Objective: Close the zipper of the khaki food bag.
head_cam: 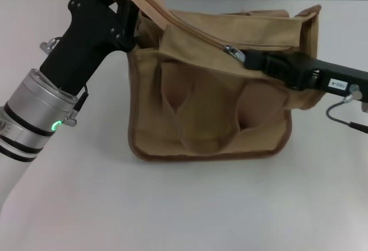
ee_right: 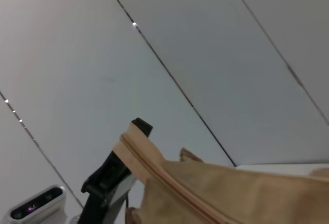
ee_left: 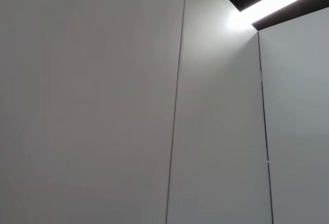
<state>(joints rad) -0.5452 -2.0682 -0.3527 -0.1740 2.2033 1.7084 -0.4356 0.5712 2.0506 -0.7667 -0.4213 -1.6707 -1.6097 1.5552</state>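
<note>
Right gripper (head_cam: 248, 57) reaches in from the right and looks clamped on the silver pull tab of the zipper (head_cam: 195, 32), about midway along the top panel of the khaki food bag (head_cam: 213, 101) on the white table (head_cam: 172, 205). Left gripper (head_cam: 127, 9) pinches the bag's raised left corner; if that hold slips, the fabric could slacken, jam the slider, or pull the tab free.

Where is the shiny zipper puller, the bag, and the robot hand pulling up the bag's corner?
zipper (head_cam: 231, 51), head view, silver slider.
khaki food bag (head_cam: 201, 113), head view, front panel.
left end effector (head_cam: 127, 10), head view, fingertips at bag corner.
</note>
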